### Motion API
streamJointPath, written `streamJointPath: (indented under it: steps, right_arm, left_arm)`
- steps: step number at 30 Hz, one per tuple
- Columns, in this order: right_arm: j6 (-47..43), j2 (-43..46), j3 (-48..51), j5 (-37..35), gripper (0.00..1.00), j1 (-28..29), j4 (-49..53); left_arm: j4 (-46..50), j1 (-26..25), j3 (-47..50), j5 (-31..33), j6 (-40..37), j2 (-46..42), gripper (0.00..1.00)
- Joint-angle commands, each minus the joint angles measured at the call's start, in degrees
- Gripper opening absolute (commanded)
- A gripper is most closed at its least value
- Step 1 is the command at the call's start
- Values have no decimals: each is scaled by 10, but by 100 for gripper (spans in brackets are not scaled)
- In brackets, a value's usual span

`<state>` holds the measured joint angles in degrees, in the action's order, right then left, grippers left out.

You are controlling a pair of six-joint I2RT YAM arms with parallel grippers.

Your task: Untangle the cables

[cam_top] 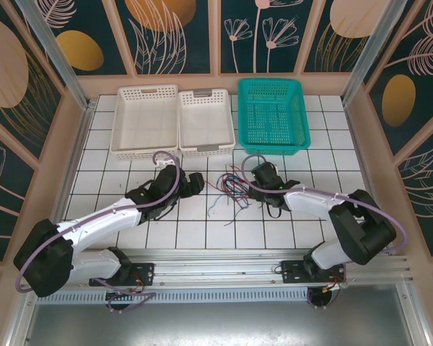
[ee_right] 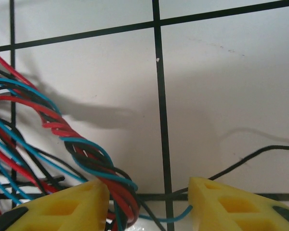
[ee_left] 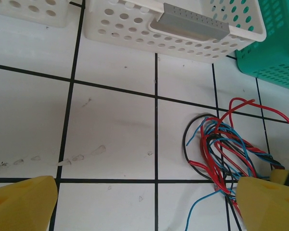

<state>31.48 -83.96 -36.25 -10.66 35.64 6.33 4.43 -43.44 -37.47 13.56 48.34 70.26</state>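
Okay so the tangle of thin red, black and blue cables [cam_top: 233,189] sits on the white tiled table with black grout lines [cam_top: 115,166], roughly mid-table, on the near side of the baskets and right between the two grippers. Along the far edge there are two white perforated plastic baskets [cam_top: 146,119] [cam_top: 207,121] side by side, with a teal perforated plastic basket [cam_top: 273,115] to their right. The left gripper [cam_top: 195,182] is just left of the bundle, and in the left wrist view its yellow fingers [ee_left: 19,204] are spread wide with mostly bare tile and a few cable strands between them. The cables [ee_left: 221,154] lie up against the right-hand finger there, looping over a grout line, with the white basket [ee_left: 173,29] and the teal one [ee_left: 274,53] beyond. The right gripper [cam_top: 256,173] is at the right edge of the tangle. In its wrist view the right gripper [ee_right: 149,207] has its fingers apart, not clamped, and a twisted rope of red, blue and black strands [ee_right: 82,154] runs down into the gap, hugging the left-hand finger [ee_right: 62,209]. One loose black strand [ee_right: 260,154] trails off to the right.
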Motion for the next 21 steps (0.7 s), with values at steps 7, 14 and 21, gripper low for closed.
streamJointPath:
  steps: [7,14,21]
  right_arm:
    - [-6,-36,-11,1,32,-11,-28]
    - [-33,-19,2,37,0,-12,-69]
    - [-65,61,45,79,0,-11,-126]
  left_arm:
    - [-23,-7,-2,-6,10,-4,94]
    - [-76,-7,33,-44,13,-24,95]
    - [-143,-7,85,-77,4,-80,97]
